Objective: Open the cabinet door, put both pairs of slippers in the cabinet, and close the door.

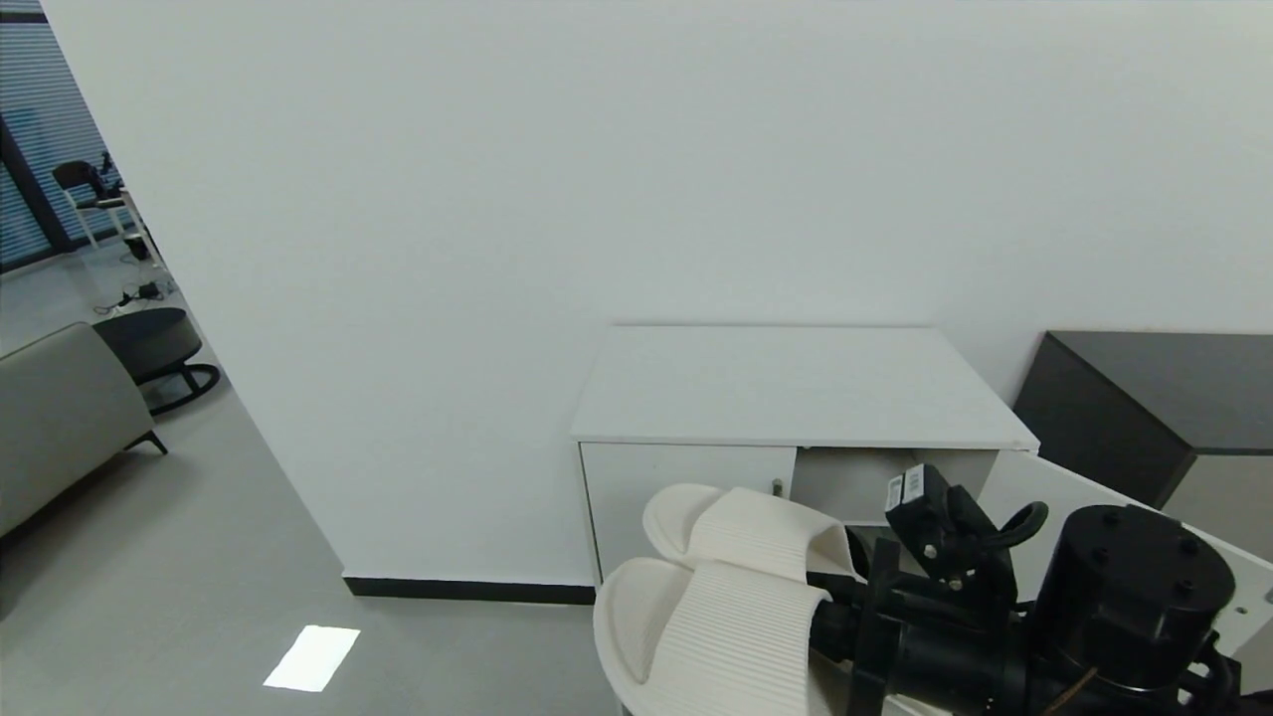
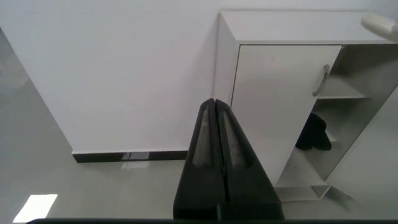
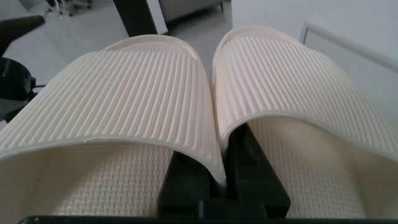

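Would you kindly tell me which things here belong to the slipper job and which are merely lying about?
Job: cream slippers in the right hand; white cabinet; its open door; dark item on its shelf, likely the other pair.
Lying about: grey sofa; round dark table; black unit.

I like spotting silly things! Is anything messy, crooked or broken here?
Nothing stands out. The cream slippers sit side by side, gripped by the right hand; the cabinet door stands open, and a dark item sits inside.
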